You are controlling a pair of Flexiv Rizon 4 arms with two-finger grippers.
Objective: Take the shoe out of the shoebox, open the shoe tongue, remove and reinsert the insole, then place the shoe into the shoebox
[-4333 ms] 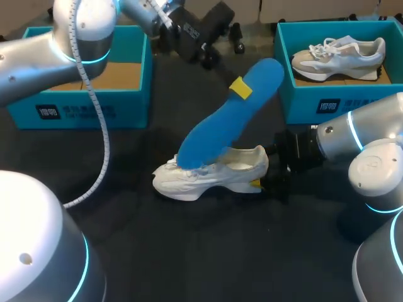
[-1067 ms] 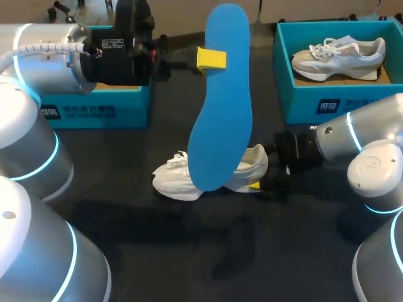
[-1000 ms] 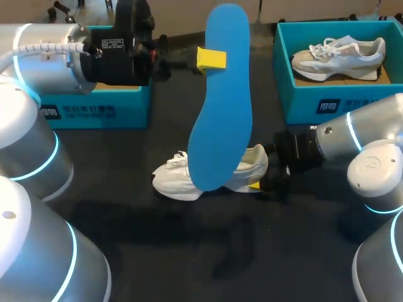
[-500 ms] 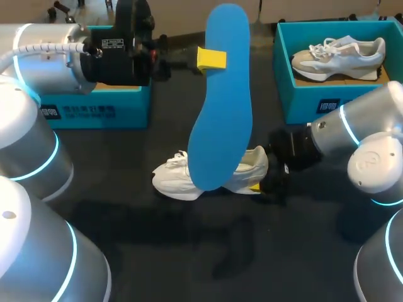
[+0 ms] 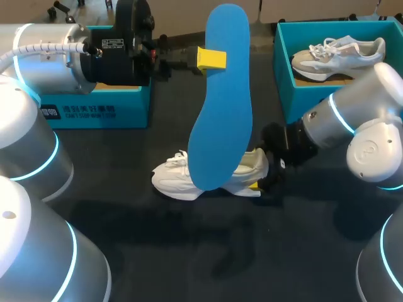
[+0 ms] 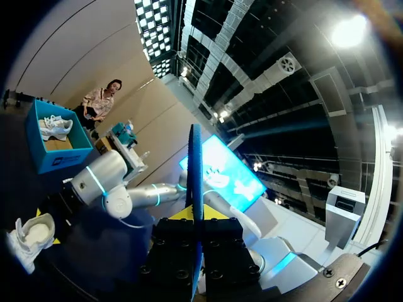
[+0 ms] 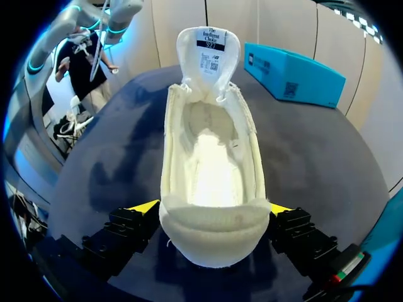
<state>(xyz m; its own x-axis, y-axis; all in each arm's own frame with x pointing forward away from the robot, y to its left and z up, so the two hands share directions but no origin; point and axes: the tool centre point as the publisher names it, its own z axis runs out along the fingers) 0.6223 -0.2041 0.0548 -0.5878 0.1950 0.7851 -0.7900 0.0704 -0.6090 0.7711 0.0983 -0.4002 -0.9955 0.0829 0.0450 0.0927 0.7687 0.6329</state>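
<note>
The right gripper (image 7: 213,211) is closed on the heel of the white shoe (image 7: 211,151). Its two yellow tips press the heel from both sides. The shoe stands on the dark table (image 7: 315,157), and its tongue is upright ahead of these jaws. The left gripper (image 6: 196,217) is pinched tight on the blue insole (image 5: 220,107), which it holds upright. A teal shoebox (image 5: 94,100) stands near the left jaws.
</note>
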